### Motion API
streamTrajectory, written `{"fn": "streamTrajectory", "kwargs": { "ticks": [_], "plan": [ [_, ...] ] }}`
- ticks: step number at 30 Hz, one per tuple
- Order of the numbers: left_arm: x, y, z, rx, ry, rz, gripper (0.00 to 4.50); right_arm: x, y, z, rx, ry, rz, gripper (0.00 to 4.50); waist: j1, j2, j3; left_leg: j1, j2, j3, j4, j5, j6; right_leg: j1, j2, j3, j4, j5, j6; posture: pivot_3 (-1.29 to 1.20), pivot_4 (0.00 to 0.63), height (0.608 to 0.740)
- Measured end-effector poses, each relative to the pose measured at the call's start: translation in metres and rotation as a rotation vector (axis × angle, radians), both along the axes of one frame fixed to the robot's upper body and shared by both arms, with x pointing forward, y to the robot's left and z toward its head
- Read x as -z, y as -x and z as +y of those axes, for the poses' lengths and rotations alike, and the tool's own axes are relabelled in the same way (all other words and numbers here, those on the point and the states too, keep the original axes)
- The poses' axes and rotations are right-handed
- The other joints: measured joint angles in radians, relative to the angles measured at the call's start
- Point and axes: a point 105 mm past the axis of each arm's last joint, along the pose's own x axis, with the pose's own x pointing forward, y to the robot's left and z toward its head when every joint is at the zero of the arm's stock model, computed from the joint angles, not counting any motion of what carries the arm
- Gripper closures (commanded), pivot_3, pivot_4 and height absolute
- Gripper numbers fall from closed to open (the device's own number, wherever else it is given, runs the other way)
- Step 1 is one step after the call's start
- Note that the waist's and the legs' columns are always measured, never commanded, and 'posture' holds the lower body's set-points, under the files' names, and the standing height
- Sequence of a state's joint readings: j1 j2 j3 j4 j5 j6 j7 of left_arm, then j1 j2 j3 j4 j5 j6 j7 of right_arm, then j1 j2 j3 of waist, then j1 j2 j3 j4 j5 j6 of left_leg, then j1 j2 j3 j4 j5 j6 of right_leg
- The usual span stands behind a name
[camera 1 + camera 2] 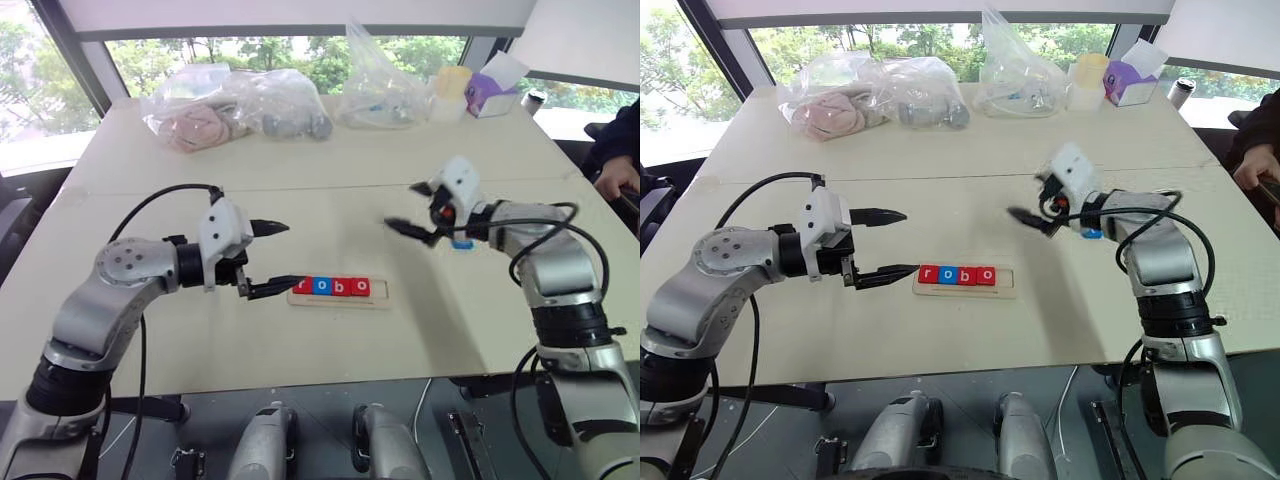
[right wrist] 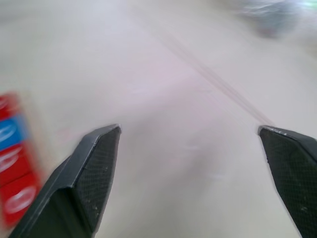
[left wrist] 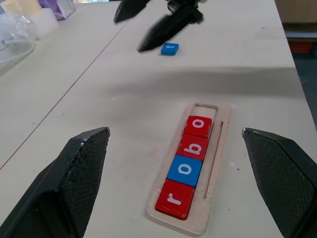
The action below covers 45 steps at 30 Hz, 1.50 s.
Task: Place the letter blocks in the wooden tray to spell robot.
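We see the wooden tray (image 1: 340,299) lying flat on the pale table (image 1: 300,170), near the front edge and about midway between the two arms. Four letter blocks (image 3: 185,166) sit side by side in its groove — a red r, a blue o, a red b and a red o — and the slot at the tray's right end is bare. The fifth tile, the blue block (image 3: 170,48), lies on the table well apart from the tray, off to its right and a little farther back; in the head views it peeks out just under the right gripper (image 1: 418,215).

The left gripper (image 1: 272,258) hangs just beside the tray's left end, its two black fingers spread wide and holding nothing; its lower fingertip points at the r block without touching it. The right gripper floats above the table over the blue block, tilted slightly down and toward the left, with its fingers also parted wide and nothing between them.

At the far side of the table we make out clear plastic bags (image 1: 235,105) with soft things inside, a purple tissue box (image 1: 492,95) and a pale lidded cup (image 1: 451,92). A person's hand (image 1: 614,178) rests at the right edge.
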<state>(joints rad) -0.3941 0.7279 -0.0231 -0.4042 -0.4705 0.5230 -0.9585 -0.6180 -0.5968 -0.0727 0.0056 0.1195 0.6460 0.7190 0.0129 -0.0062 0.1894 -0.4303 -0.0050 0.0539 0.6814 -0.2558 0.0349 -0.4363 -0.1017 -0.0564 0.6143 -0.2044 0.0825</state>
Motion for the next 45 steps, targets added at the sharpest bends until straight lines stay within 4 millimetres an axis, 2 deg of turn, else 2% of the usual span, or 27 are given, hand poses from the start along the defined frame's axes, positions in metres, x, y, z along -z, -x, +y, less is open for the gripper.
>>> {"fn": "streamTrajectory", "kwargs": {
  "ticks": [4,9,20,25,28,31,32,33,36,38,45],
  "plan": [
    [0.002,-0.001,0.001,0.006,0.0,0.011,0.0,0.024,0.0,-0.036,0.315,-0.026,0.051,0.02,-0.002,0.0,0.0,-0.002,0.0,0.001,0.0,0.0,0.0,-0.002,0.0,0.001,0.001,0.0,0.0,0.0,0.15,0.725],
    [0.001,-0.003,0.001,0.019,0.001,0.019,0.0,0.051,0.005,-0.058,0.54,-0.099,0.126,0.02,-0.005,0.001,0.0,-0.002,0.0,0.001,0.0,0.0,0.0,-0.003,0.001,0.0,0.001,0.0,-0.001,0.0,0.15,0.725],
    [-0.002,-0.003,0.0,0.036,0.0,0.007,0.0,0.082,0.003,-0.071,0.681,-0.141,0.211,0.02,-0.006,0.001,0.0,-0.003,0.0,0.002,0.0,0.001,0.001,-0.003,0.005,0.0,0.001,0.0,0.0,0.0,0.15,0.725],
    [-0.002,-0.004,0.0,0.027,0.001,0.007,0.0,0.083,-0.005,-0.075,0.697,-0.178,0.211,0.02,-0.009,0.0,0.0,-0.003,0.0,0.001,0.001,0.001,0.001,-0.002,0.006,0.0,0.001,0.001,0.0,0.0,0.15,0.725],
    [-0.002,-0.004,0.0,0.025,0.001,0.007,0.0,0.084,-0.009,-0.075,0.696,-0.196,0.216,0.87,-0.01,0.0,0.0,-0.002,0.0,0.001,0.001,0.001,0.001,-0.002,0.006,0.0,0.001,0.001,0.0,0.0,0.15,0.725],
    [-0.002,-0.004,0.0,0.026,0.001,0.004,0.0,0.086,-0.011,-0.068,0.679,-0.22,0.231,2.4,-0.009,0.0,0.0,-0.002,0.0,0.001,0.001,0.001,0.001,-0.001,0.006,0.0,0.001,0.001,0.001,0.0,0.15,0.725],
    [-0.002,-0.004,0.0,0.025,0.001,0.003,0.0,0.086,-0.011,-0.066,0.675,-0.227,0.238,3.04,-0.007,0.0,0.0,-0.002,0.0,0.001,0.001,0.001,0.001,-0.001,0.006,0.0,0.001,0.0,0.001,0.0,0.15,0.725],
    [-0.002,-0.004,0.0,0.023,0.002,0.003,0.0,0.087,-0.01,-0.066,0.681,-0.229,0.242,3.3,-0.006,0.0,0.0,-0.002,0.0,0.001,0.001,0.001,0.001,-0.001,0.006,0.0,0.001,0.0,0.001,0.0,0.15,0.725],
    [-0.002,-0.004,-0.001,0.02,0.004,0.002,0.0,0.087,-0.001,-0.064,0.706,-0.255,0.263,3.3,-0.002,0.0,0.0,-0.002,0.0,0.0,0.001,0.001,0.001,-0.001,0.006,0.0,0.001,0.0,0.001,0.0,0.15,0.725],
    [-0.002,-0.004,0.0,0.017,0.005,0.003,0.0,0.089,0.013,-0.06,0.715,-0.266,0.286,3.3,-0.001,0.0,0.0,-0.002,0.0,-0.001,0.0,0.001,0.001,-0.001,0.006,0.0,0.001,0.0,0.001,0.0,0.15,0.725],
    [0.003,-0.003,0.001,0.013,0.008,0.02,0.0,0.094,0.077,-0.018,0.667,-0.289,0.404,3.3,-0.002,0.0,-0.001,-0.002,0.001,-0.001,-0.001,0.0,0.001,-0.002,0.006,0.0,0.002,0.0,0.001,0.0,0.15,0.725]
  ]
}}
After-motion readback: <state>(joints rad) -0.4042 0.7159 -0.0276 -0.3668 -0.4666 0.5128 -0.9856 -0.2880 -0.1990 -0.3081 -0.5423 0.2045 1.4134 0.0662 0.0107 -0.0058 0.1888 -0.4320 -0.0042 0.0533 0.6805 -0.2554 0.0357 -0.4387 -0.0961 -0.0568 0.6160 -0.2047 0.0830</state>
